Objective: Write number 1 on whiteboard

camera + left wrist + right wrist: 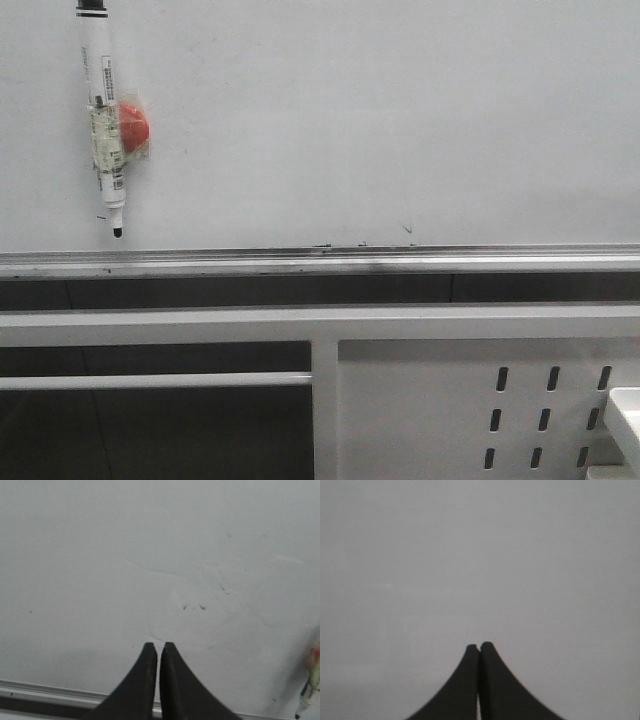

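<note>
I see the whiteboard (pixel 380 120) still blank, with no number 1 on it yet. The marker (pixel 106 120) hangs at the upper left of the front view. My left fingers (pixel 158 650) and right fingers (pixel 479 650) are pinched closed, holding nothing. I think I must open up and grab the marker first.

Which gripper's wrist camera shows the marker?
The left gripper: its view includes the marker near the rail; the right gripper sees only blank whiteboard.

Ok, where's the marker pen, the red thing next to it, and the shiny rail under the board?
marker (pixel 103 110): front view, middle of its white barrel.
red magnet (pixel 132 122): front view, its round red face.
silver rail (pixel 400 262): front view, its bare top edge.
</note>
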Available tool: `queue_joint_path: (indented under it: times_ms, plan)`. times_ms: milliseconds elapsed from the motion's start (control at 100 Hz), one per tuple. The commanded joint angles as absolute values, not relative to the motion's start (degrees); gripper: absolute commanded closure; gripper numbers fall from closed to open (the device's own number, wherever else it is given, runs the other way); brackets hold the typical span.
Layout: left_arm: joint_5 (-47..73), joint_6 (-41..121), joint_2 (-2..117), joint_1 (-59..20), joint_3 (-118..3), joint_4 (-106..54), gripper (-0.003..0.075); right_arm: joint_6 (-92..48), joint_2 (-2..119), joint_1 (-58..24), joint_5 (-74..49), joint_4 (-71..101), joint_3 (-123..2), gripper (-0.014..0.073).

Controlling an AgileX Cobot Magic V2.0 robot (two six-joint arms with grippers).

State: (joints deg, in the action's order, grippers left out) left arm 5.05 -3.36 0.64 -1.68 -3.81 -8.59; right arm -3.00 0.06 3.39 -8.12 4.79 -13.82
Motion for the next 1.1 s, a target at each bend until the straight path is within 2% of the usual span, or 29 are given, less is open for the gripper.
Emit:
queue_joint_path:
  times_ms: [0,100,230,330,440,490,630,820,1090]
  plan:
    - [6.2,-3.8,4.2,-2.2,-10.9,-9.9,0.074,-2.8,4.5,3.7,-18.7,8.3,-23.7,0.0652]
    - [-0.6,-3.8,7.2,-2.2,-14.8,-9.9,0.074,-2.8,9.6,3.7,-17.8,12.3,-28.5,0.0652]
    - [-13.9,-3.8,8.5,-2.2,-15.3,-9.9,0.074,-2.8,12.9,3.7,-9.7,12.3,-29.6,0.0652]
    - [-11.4,-3.8,8.7,-2.2,-15.3,-9.9,0.074,-2.8,13.1,3.7,-7.0,13.6,-29.7,0.0652]
    - [-1.3,-3.8,10.5,-2.7,-15.5,-9.4,0.0739,-2.8,13.7,3.7,-15.9,13.5,-29.7,0.0652]
    - [-0.4,-3.8,10.7,-3.7,-15.5,-10.2,0.0734,-2.9,14.3,3.7,-21.1,13.5,-29.7,0.0652]
    - [-5.1,-3.8,10.7,-7.6,-15.5,-10.8,0.0634,-3.0,15.9,3.7,-29.2,13.2,-28.5,0.0652]
    - [-6.1,-3.8,11.1,-11.8,-14.1,-9.9,0.0398,-3.0,17.1,2.6,-25.4,13.5,-22.5,0.0652]
    - [-5.7,-3.8,15.9,-14.8,-11.4,-8.9,0.0384,-3.0,17.1,2.2,-21.8,19.8,-19.1,0.0652]
